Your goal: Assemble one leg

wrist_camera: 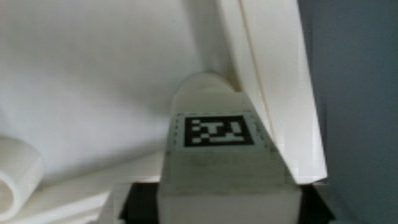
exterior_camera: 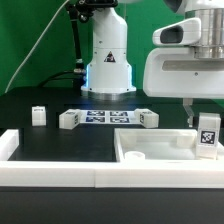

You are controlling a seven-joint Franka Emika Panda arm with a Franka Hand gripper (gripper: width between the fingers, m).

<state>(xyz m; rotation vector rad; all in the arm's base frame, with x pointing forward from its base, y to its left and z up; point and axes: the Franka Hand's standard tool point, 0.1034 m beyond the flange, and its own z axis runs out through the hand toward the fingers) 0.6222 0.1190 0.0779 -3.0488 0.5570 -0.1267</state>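
While the arm hangs at the exterior view's right, we note its gripper (exterior_camera: 207,140) clamped on a leg (exterior_camera: 208,136), tag facing the camera, held upright over the right end of the white panel (exterior_camera: 150,158) near its raised rim. From the wrist view the held leg (wrist_camera: 222,150) fills the middle, its tag square on, with a finger (wrist_camera: 306,196) pressed against each side; the panel's rim (wrist_camera: 267,80) runs just beside it and the panel's floor lies behind. We also see a rounded white edge (wrist_camera: 18,165) at the corner of that view; what it is we cannot tell.

On the black table (exterior_camera: 40,140), the marker board (exterior_camera: 105,117) lies before the robot base (exterior_camera: 108,65). One loose leg (exterior_camera: 68,119) sits just beside the board's left end, another (exterior_camera: 148,119) by its right end, a third (exterior_camera: 38,115) well apart toward the exterior view's left.
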